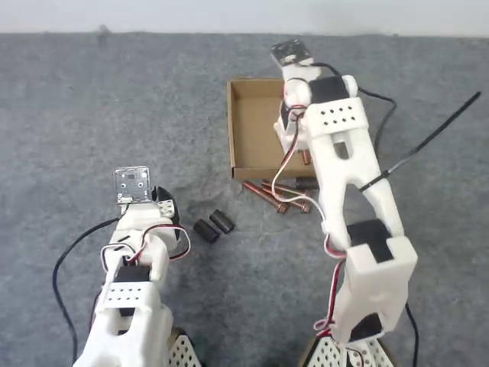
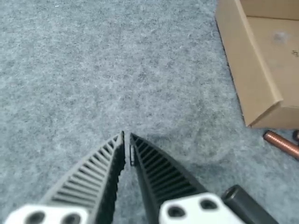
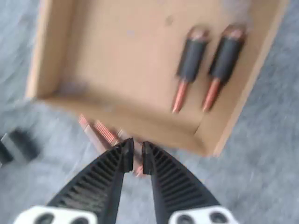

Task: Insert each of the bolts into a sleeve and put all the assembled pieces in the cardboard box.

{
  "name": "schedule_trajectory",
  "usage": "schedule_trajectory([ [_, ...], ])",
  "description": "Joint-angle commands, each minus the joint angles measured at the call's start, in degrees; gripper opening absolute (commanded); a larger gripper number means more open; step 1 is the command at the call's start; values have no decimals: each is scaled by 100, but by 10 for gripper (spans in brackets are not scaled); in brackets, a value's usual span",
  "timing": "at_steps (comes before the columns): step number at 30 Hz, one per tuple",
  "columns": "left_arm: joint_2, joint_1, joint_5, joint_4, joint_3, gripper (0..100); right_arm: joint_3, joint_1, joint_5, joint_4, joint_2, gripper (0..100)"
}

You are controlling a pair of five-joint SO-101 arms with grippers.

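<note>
- While clenched on nothing, the right pincer [image 3: 134, 144] hangs over the loose bolts [image 3: 103, 133], just outside the cardboard box [image 3: 35, 60].
- Beyond its tips, two assembled pieces [image 3: 191, 58] lie inside the box.
- Left pincer [image 2: 126, 136], clenched and empty, sits over the grey desk [image 2: 93, 70], with two sleeves [image 1: 206, 231] just beside it.

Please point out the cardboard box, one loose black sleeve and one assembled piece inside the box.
cardboard box [image 1: 252, 130], high view, bare floor inside
loose black sleeve [image 1: 222, 221], high view, middle of its side
assembled piece [image 3: 191, 58], right wrist view, its black sleeve
</note>
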Motion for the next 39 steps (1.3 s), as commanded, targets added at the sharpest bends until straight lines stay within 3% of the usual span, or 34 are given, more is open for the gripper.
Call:
schedule_trajectory([
  [1, -211, -9, -35, -9, -66, 11, -316, -312, 105, 725, -787, 13],
  [4, -211, -9, -35, -9, -66, 11, -308, -593, 62, 1200, -1033, 13],
  [8, -211, -9, -35, -9, -66, 11, 387, -1033, 53, 1095, -1631, 13],
  [19, -202, -308, -9, 35, -119, 11, 3604, -2255, 62, -1147, -3582, 16],
  [29, -167, -914, 176, 774, -505, 11, 5020, -2422, 62, -2826, -3662, 17],
  [35, -167, -897, 220, 853, -505, 11, 5371, -2782, 44, -3442, -3495, 20],
  [39, -158, -888, 220, 853, -505, 11, 5266, -2879, -325, -3600, -2949, 99],
])
